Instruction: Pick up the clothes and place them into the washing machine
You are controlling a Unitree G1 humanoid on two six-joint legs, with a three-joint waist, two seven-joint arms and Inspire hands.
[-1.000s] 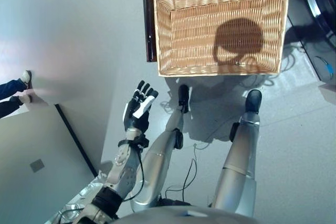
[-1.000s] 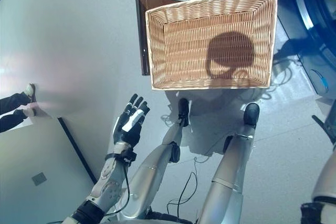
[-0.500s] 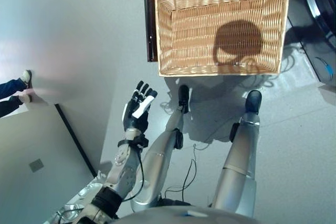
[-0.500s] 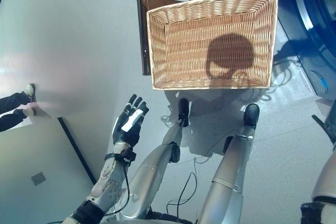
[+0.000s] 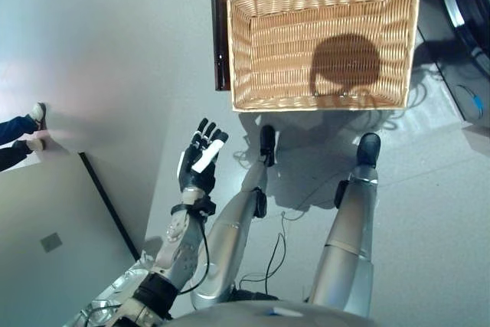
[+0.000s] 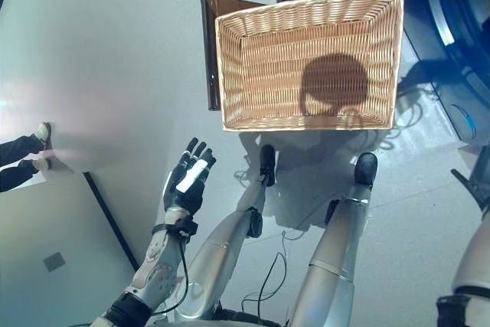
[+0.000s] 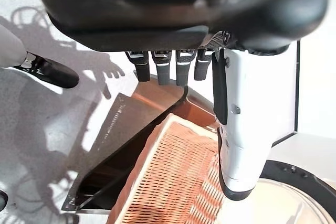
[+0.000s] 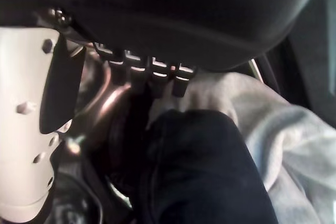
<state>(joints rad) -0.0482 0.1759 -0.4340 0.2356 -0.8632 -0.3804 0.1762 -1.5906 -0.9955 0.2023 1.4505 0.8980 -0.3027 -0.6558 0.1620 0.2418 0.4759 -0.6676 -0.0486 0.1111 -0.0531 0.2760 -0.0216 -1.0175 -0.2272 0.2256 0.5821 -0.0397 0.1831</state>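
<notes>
Left hand (image 5: 200, 160) is being held above the floor (image 5: 115, 51) with fingers straight and spread, nothing in it, while a wicker basket (image 5: 241, 51) is being shown empty ahead on a brown stand (image 5: 219, 32). Right hand (image 8: 157, 19) is being held with fingers relaxed over grey and dark clothes (image 8: 252, 124) lying inside the washing machine (image 6: 452, 28) drum.

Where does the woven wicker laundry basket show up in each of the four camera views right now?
Left eye view: the woven wicker laundry basket sits top centre, empty.
Right eye view: top centre, empty too.
Left wrist view: one corner shows past the open left hand.
Right wrist view: not in it; only grey and dark clothes.
Shared landmark: the dark brown stand along the basket's side, also in the left wrist view.
</notes>
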